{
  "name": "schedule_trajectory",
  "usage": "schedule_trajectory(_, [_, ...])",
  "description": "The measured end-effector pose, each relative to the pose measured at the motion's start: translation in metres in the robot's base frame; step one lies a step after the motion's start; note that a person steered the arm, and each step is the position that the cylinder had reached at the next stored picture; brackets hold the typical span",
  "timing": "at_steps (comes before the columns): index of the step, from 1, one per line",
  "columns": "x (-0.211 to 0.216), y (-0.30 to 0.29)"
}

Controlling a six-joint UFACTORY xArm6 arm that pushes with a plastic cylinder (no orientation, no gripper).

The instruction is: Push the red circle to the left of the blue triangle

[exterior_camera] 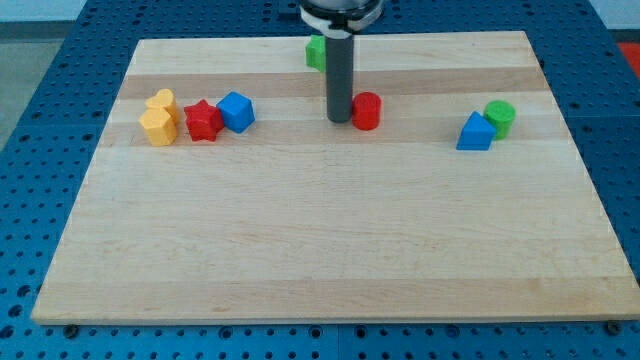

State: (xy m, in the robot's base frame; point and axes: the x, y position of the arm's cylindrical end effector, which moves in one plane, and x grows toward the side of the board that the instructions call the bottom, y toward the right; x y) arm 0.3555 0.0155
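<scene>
The red circle [367,110] sits on the wooden board [330,250] a little right of centre, toward the view's top. My tip [340,119] touches its left side. The blue triangle [475,132] lies well to the right of the red circle, with a green circle [499,117] touching its upper right. The rod rises from the tip to the view's top edge.
A green block [316,52] near the top edge is partly hidden behind the rod. At the left stand a blue block [236,111], a red star [202,120] and two yellow blocks [157,119], close together.
</scene>
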Motion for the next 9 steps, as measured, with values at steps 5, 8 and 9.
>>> schedule_trajectory(5, [-0.025,0.078])
schedule_trajectory(8, [0.009,0.098])
schedule_trajectory(9, [0.021,0.1])
